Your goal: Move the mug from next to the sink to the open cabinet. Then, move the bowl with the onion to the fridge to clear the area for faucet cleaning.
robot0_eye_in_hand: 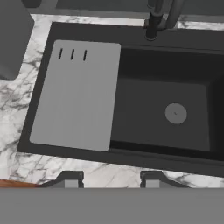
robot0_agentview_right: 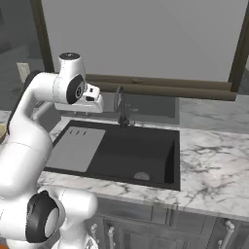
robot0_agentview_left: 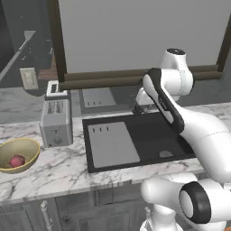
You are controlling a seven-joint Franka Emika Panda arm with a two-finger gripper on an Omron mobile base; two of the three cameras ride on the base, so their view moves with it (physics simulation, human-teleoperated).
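The black sink (robot0_agentview_left: 149, 135) is set in the marble counter, with a flat grey board (robot0_eye_in_hand: 76, 94) over its left half and a round drain (robot0_eye_in_hand: 176, 113) on the right. The dark faucet (robot0_agentview_right: 120, 109) rises behind the basin. At the counter's far left sits the olive-yellow bowl (robot0_agentview_left: 25, 149), holding the reddish onion (robot0_agentview_left: 16, 161). My gripper (robot0_eye_in_hand: 110, 180) hangs above the sink and looks down into it, open, with nothing between its fingertips. The mug, the open cabinet and the fridge are out of view.
A grey toaster (robot0_agentview_left: 56, 122) stands between the bowl and the sink. A wide window with a dark sill (robot0_agentview_right: 160, 87) runs behind the faucet. Bare marble counter (robot0_agentview_right: 214, 155) stretches right of the sink. Grey base cabinets (robot0_agentview_left: 90, 212) sit below.
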